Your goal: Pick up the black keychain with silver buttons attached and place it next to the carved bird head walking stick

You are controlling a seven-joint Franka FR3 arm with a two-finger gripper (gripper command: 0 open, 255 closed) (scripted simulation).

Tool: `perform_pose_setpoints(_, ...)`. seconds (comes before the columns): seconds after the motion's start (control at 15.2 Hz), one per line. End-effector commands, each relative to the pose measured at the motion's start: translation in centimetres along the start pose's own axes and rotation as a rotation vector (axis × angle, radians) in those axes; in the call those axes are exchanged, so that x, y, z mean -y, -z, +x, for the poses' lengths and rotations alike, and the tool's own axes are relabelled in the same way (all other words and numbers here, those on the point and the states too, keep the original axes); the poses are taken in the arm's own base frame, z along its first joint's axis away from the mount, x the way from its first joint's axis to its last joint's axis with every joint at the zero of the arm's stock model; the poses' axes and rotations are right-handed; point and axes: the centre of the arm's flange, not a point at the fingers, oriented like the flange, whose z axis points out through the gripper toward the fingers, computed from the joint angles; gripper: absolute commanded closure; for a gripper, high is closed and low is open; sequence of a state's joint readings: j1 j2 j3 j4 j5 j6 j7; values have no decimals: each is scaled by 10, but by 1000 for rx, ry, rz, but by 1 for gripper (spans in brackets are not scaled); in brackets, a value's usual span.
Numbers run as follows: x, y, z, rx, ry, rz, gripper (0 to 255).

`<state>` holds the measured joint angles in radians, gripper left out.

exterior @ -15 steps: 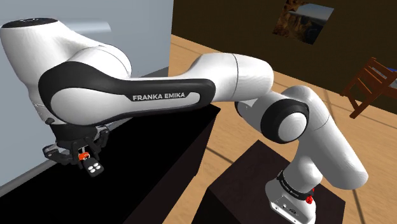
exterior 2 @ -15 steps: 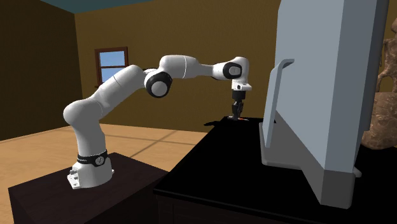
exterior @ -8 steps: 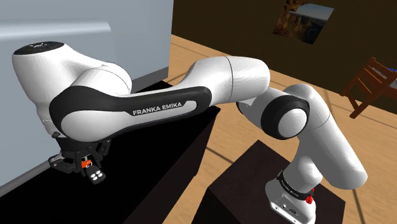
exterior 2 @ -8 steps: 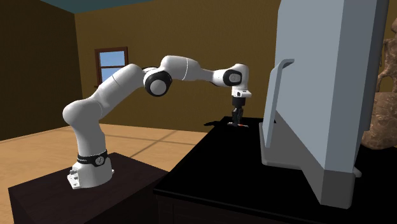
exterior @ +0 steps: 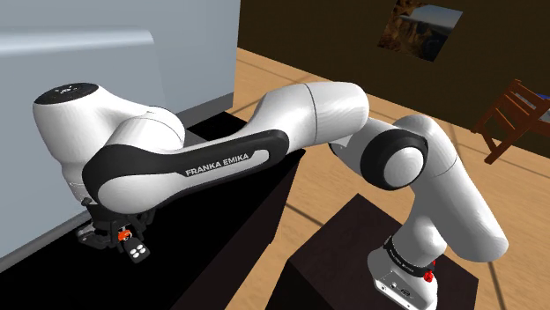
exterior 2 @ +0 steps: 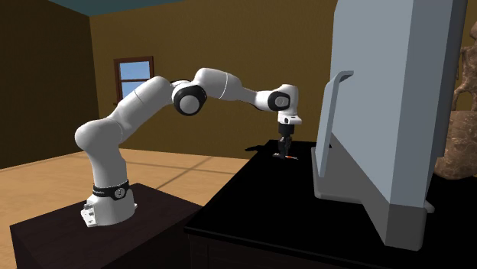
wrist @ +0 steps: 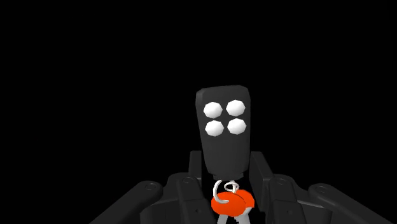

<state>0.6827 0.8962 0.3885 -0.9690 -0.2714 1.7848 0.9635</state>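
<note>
The keychain (wrist: 224,137) is a black fob with several pale round buttons, a silver ring and an orange tag. My gripper (wrist: 226,173) is shut on it, with the fob sticking out past the fingertips. In the shoulder view the gripper (exterior: 122,236) sits under the arm's wrist, and the fob (exterior: 137,254) hangs low over the black table (exterior: 220,238). In the second exterior view the gripper (exterior 2: 287,148) points down close to the tabletop, and whether the fob touches it I cannot tell. A brown carved object (exterior 2: 461,115) stands at that view's right edge.
A large grey-blue slab-like unit (exterior 2: 397,115) stands on the black table (exterior 2: 306,206), between the gripper and the brown carved object. In the shoulder view its grey face (exterior: 106,62) rises just behind the gripper. A wooden chair (exterior: 516,110) stands on the floor far right.
The gripper has come down toward the tabletop with the keychain in it, drifting slightly away from the grey unit. The arm's wrist has dropped with it.
</note>
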Motion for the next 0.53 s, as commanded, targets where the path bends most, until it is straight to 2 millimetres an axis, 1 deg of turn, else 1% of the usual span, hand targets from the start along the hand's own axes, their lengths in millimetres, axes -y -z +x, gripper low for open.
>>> perform_pose_setpoints(0.0, 0, -1, 0, 0, 0, 0, 255)
perform_pose_setpoints(0.33, 0, -1, 0, 0, 0, 0, 255)
perform_pose_setpoints(0.4, 0, -1, 0, 0, 0, 0, 0)
perform_pose_setpoints(0.46, 0, -1, 0, 0, 0, 0, 0)
